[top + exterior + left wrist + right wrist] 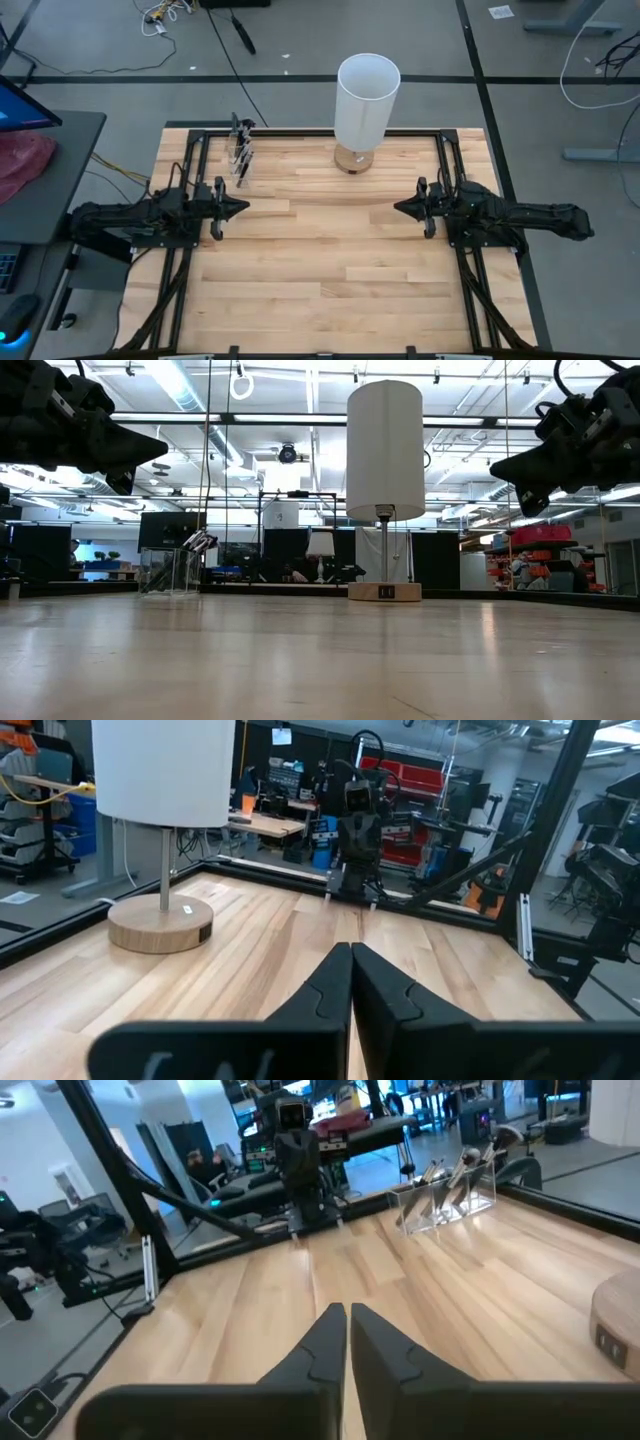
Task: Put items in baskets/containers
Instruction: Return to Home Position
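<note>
A clear container (240,150) stands on the table near its far left corner. Several dark-handled brushes (455,1175) stick up out of it, leaning on its walls. It also shows in the low view (168,568) and in the right wrist view (445,1202). My left gripper (245,207) is shut and empty. It hovers above the table's left middle, on the near side of the container, and points right. My right gripper (397,207) is shut and empty. It hovers above the right middle and points left. The two fingertips face each other across the table's middle.
A table lamp with a white cylindrical shade (367,100) stands on a round wooden base (355,158) at the far middle of the table. A black frame rail (320,130) runs along the table's far edge and down both sides.
</note>
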### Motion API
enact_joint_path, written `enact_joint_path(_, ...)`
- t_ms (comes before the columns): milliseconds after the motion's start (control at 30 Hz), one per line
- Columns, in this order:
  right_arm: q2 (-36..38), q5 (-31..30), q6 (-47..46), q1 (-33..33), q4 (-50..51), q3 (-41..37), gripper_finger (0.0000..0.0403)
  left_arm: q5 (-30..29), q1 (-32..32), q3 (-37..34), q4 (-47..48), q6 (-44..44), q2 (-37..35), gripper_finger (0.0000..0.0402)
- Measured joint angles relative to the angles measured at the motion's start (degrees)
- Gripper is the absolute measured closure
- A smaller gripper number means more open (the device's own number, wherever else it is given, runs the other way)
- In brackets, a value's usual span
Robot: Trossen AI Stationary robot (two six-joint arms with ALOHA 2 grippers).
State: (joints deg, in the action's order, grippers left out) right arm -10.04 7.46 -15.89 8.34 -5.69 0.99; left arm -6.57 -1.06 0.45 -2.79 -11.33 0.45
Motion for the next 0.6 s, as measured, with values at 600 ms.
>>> enact_joint_path(600, 10.0, 2.1, 2.0, -2.6, 2.6, 0.0, 0.0378, 0.0, 0.0, 0.0, 0.0, 0.0, 0.0, 0.0388)
